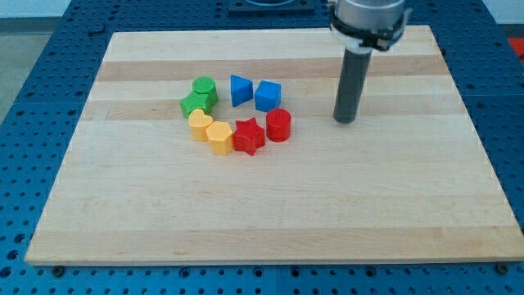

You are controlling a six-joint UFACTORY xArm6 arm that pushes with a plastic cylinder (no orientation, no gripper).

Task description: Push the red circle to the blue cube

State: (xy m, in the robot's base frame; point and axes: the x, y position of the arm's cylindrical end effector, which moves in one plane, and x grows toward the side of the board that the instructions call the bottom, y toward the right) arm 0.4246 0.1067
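The red circle (278, 124) stands on the wooden board just below the blue cube (268, 96), nearly touching it. My tip (345, 120) rests on the board to the right of both, about a block's width and a half from the red circle, not touching any block.
A blue triangular block (239, 89) sits left of the blue cube. A red star (250, 136) touches the red circle's left side. A yellow hexagon-like block (219, 137), a yellow heart (201, 124), a green cylinder (205, 88) and a green star-like block (194, 104) curve round on the left.
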